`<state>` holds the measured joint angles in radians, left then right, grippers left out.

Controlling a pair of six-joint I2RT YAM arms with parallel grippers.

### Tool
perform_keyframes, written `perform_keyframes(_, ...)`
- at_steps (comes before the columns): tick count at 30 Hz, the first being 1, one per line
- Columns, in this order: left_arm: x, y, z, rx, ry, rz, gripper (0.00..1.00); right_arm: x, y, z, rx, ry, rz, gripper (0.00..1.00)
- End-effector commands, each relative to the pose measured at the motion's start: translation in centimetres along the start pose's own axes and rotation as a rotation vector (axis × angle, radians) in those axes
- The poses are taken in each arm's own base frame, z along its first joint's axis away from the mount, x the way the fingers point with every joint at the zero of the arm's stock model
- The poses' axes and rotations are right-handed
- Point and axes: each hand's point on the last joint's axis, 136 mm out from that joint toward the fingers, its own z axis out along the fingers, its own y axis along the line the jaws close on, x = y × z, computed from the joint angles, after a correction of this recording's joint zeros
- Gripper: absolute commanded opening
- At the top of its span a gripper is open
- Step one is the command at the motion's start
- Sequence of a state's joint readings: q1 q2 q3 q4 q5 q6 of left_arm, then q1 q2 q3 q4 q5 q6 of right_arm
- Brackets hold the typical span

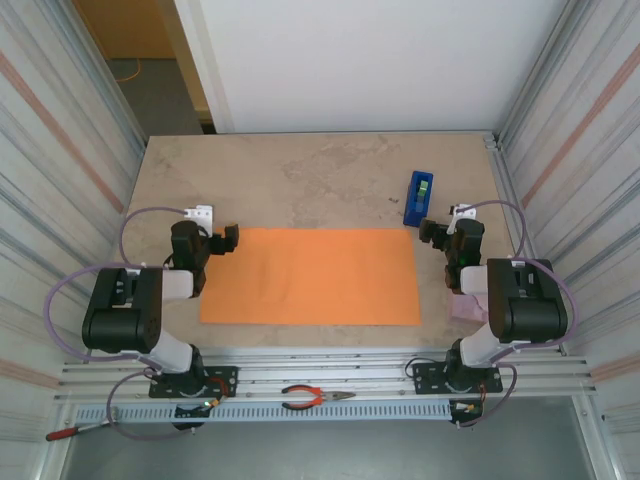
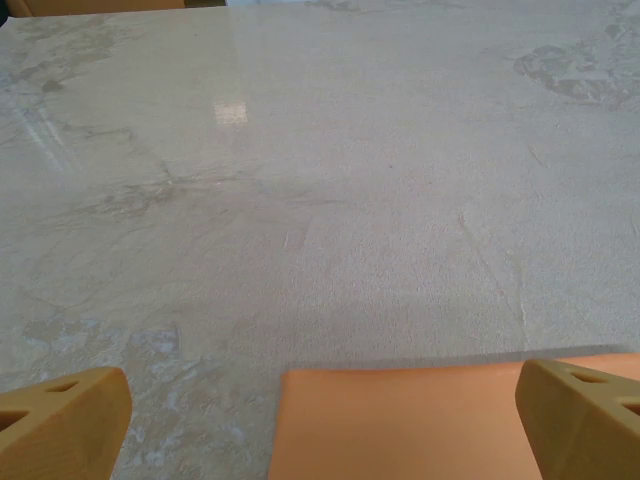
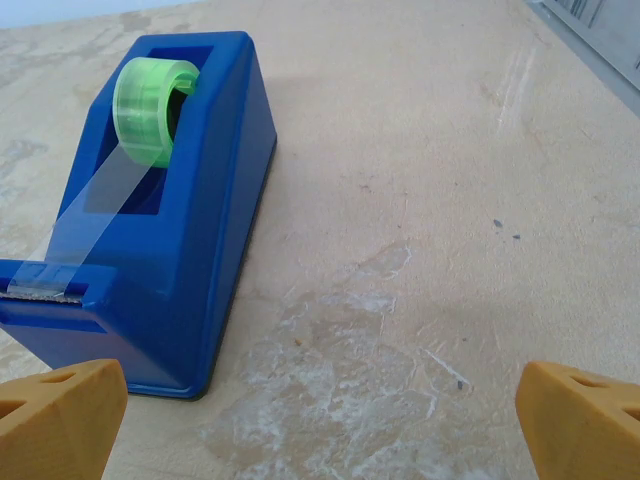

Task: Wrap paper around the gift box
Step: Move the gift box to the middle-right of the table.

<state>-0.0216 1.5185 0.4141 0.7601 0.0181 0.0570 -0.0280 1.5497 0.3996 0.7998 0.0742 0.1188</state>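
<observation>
The paper (image 1: 310, 275) lies flat on the table (image 1: 300, 180), its long sides running left to right, and nothing rests on it.

The left gripper (image 1: 222, 240) sits at the paper's far left corner. In the left wrist view the gripper (image 2: 320, 420) has its fingers (image 2: 60, 420) spread wide and holding nothing. That corner of the paper (image 2: 400, 420) lies between them. One fingertip is over bare table off the paper's left edge, and the other is above the paper's far edge.

The right gripper (image 1: 435, 232) is just off the paper's far right corner, over bare table. In the right wrist view this gripper (image 3: 320, 420) also has its fingers (image 3: 60, 415) wide apart and empty.

A blue tape dispenser (image 1: 418, 197) stands just beyond the paper's far right corner, not touching it. In the right wrist view the dispenser (image 3: 150, 230) carries a green roll of tape (image 3: 155, 105), with a clear strip drawn down to its cutter.

Red-handled pliers (image 1: 315, 397) lie on the rail on the near side of the paper, between the two arm bases.
</observation>
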Motion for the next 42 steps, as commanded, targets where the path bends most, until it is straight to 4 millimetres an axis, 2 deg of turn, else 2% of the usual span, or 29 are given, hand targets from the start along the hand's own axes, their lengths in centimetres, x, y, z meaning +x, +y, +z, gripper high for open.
perform_keyframes(1, -0.9, -0.1, -0.1, -0.002, -0.034, 0.020, 0.99, -0.7, -0.1, -0.1, 0.004, -0.021, -0.017, 0.98)
perform_keyframes(33, -1.2, 0.1, -0.1, -0.003, -0.034, 0.009, 0.99, -1.0, -0.4, -0.2, 0.008, -0.025, 0.003, 0.98)
perform_keyframes(39, -2.3, 1.2, -0.6, -0.060, -0.008, -0.015, 0.99, -3.7, -1.2, -1.6, 0.067, -0.012, 0.020, 0.98)
perform_keyframes(42, -3.4, 1.7, -1.1, -0.101, 0.006, -0.016, 0.99, -5.6, -2.0, -3.0, 0.136, -0.038, 0.055, 0.98)
